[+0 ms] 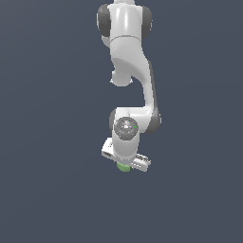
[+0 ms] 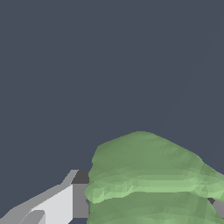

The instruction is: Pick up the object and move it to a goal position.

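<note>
The object [image 2: 148, 175] is a light-green blocky piece with ridged, wavy sides, and in the wrist view it fills the space between the two fingers. One grey-and-white finger [image 2: 72, 199] presses against one side of it, and only a sliver of the other finger [image 2: 218, 206] shows at the opposite side. My gripper [image 2: 151, 205] is shut on the object. In the exterior view the white gripper [image 1: 125, 163] points down below the arm, and only a small green part of the object [image 1: 124, 167] peeks out beneath it.
A plain dark grey-blue surface [image 1: 52, 190] surrounds the arm on all sides. The white arm [image 1: 128, 52] rises toward the top of the exterior view. No other objects or goal marker show.
</note>
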{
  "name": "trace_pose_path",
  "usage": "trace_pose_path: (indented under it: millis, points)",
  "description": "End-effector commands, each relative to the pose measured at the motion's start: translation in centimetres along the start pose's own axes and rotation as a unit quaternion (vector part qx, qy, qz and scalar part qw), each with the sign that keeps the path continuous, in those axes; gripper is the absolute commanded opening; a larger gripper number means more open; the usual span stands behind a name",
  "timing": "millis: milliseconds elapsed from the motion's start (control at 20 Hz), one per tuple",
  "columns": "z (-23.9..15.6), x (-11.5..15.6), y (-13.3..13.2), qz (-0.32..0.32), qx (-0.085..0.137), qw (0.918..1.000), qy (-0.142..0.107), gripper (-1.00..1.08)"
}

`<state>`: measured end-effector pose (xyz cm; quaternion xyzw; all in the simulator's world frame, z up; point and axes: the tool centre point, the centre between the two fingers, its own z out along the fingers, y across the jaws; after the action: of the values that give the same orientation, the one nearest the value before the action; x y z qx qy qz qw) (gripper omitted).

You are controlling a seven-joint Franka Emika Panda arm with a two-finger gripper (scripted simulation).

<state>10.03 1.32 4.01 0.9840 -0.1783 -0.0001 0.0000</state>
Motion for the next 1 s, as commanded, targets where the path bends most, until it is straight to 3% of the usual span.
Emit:
trace_pose_path:
  millis: [0, 500, 950]
  points:
    - [0.0, 0.0, 0.0, 0.0, 0.0, 1.0, 0.0, -1.0]
    - [-0.6, -0.4, -0.2, 0.0, 0.0, 1.0, 0.0, -1.0]
    - [-3.7, -2.9, -1.2, 0.0, 0.0, 1.0, 0.0, -1.0]
